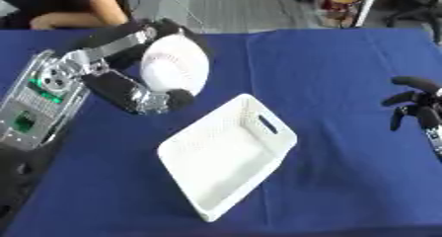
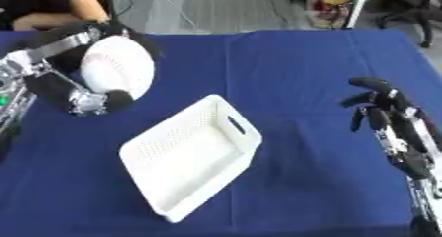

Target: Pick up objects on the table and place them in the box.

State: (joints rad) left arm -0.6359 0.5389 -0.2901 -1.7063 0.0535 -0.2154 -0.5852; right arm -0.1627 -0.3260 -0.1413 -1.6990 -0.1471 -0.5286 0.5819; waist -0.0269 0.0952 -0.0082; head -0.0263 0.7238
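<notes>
Above the blue counter (image 1: 345, 83), to the left of the white box (image 1: 229, 154), we see our left robot hand (image 1: 129, 73) curled round a white ball with red stitching (image 1: 175, 65), held clear of the cloth. At the right edge, our right robot hand (image 2: 380, 105) hangs with fingers relaxed, drooping, and holds nothing.

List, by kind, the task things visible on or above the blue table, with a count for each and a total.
Balls: 1, the white baseball held in the left hand
Boxes: 1, the white perforated box, nothing visible inside
Total: 2
</notes>
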